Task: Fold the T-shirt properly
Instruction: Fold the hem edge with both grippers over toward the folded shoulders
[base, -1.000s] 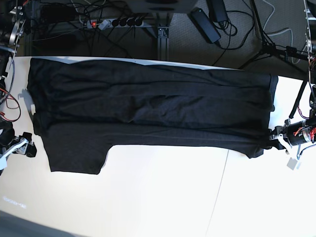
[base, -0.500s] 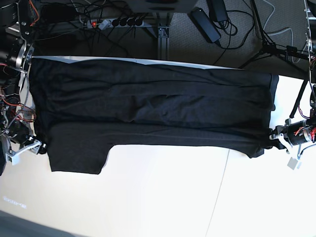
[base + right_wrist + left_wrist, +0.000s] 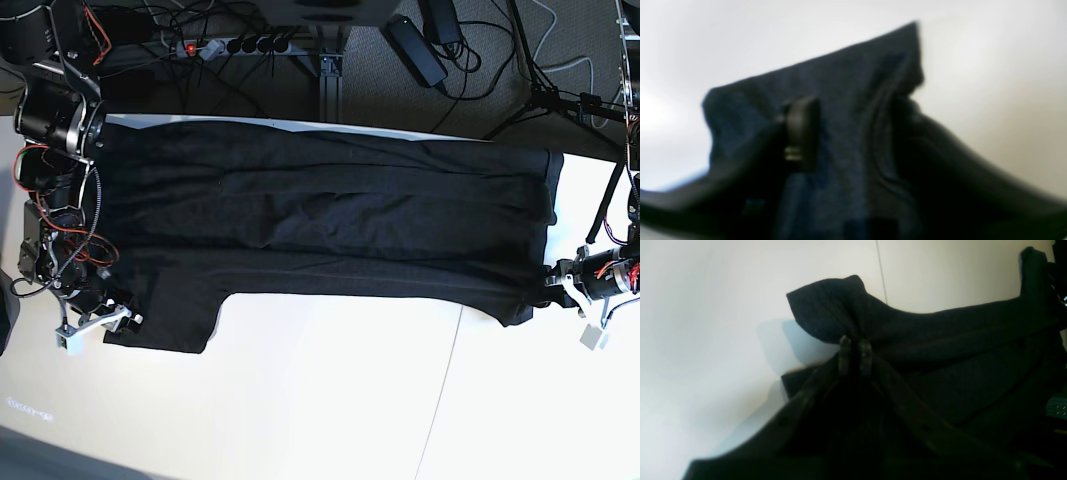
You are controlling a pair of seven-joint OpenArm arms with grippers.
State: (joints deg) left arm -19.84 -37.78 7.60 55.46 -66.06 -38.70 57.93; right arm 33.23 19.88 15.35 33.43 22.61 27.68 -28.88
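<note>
A white table (image 3: 330, 400) fills the lower part of the base view, a thin seam line running down it right of centre. Beyond its top edge, dark carpet is seen with a power strip (image 3: 235, 45), a black power brick (image 3: 415, 48) and loose cables.

The T-shirt (image 3: 320, 225) is laid flat across the upper half of the table, stretched from the left edge of the frame almost to the right edge. A sleeve (image 3: 165, 320) hangs down toward the lower left of the frame. Long creases are seen running left to right across the cloth.

The left gripper (image 3: 558, 285) is seen at the right edge of the base view, at the shirt's lower right corner. In the left wrist view its fingertips (image 3: 844, 350) are pressed close together with a fold of black cloth pinched between them; the corner of the shirt (image 3: 826, 306) is lifted above the white surface, a shadow cast beneath it.

The right gripper (image 3: 118, 320) is seen at the lower left of the base view, at the sleeve's edge, its arm stretched up along the left side of the shirt. The right wrist view is blurred: one finger (image 3: 800, 133) is seen lying on dark cloth (image 3: 840, 100), the other hidden behind a fold. The cloth is not yet gripped between them.
</note>
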